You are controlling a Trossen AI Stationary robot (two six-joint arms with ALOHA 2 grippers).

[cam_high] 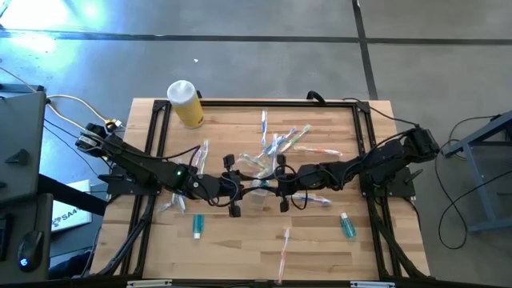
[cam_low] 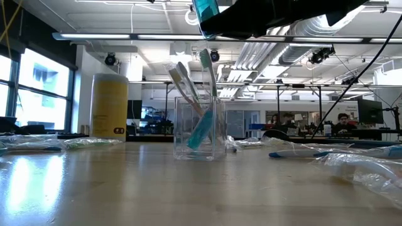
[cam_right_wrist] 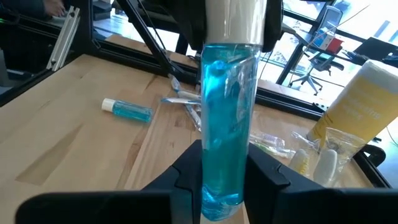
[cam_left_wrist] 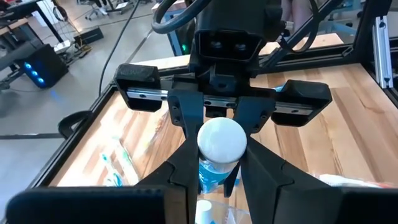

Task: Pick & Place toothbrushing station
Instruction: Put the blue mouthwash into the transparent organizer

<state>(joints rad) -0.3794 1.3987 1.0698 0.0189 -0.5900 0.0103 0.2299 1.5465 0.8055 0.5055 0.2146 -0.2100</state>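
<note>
Seen from the left wrist, the left fingers (cam_left_wrist: 177,171) press both sides of the white cap of a teal tube (cam_left_wrist: 221,142), whose length runs nearly upright in front of the facing right arm. From the right wrist, the right fingers (cam_right_wrist: 186,165) pinch the tube's other end. From desk (cam_high: 240,248) height it hangs above the cup (cam_low: 201,129) of toothbrushes mid-desk, and I judge it is already nearly upright.

Open-plan workshop. Grey concrete floor (cam_high: 256,48) crossed by dark seams surrounds the light wooden desk (cam_high: 240,248). Tall windows (cam_low: 31,88) admit daylight on one side. Exposed ceiling (cam_low: 125,19) carries ducts and strip lights. Distant workstations with monitors (cam_low: 367,113) and seated people (cam_low: 342,122); an office chair (cam_right_wrist: 311,68) stands nearby.
</note>
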